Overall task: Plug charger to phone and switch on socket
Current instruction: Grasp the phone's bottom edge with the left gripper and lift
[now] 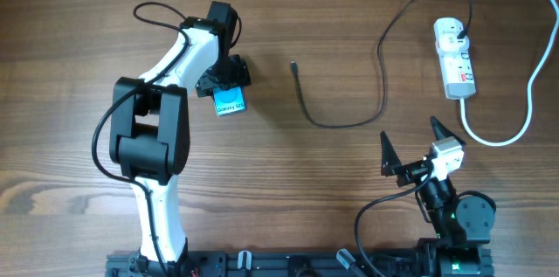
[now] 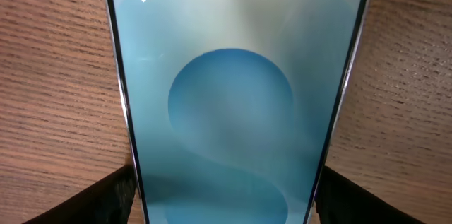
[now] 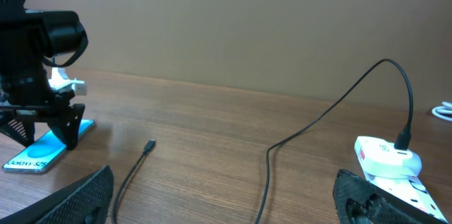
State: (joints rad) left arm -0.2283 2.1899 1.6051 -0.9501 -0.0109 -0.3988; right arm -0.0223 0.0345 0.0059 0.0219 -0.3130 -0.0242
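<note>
Has the phone (image 1: 230, 100) between the fingers (image 2: 106, 199) of the left end effector (image 1: 225, 80), flat on the desk (image 1: 288, 181), left of centre. Shows open wood between the phone and the charger (image 1: 332, 122), plug tip lying loose to the phone's right, black line looping back into the socket (image 1: 454, 58). Sets the socket near the far right edge, beside a white cable (image 1: 524, 102). Holds the right end effector (image 1: 407, 130) spread wide and empty by the near right edge.
</note>
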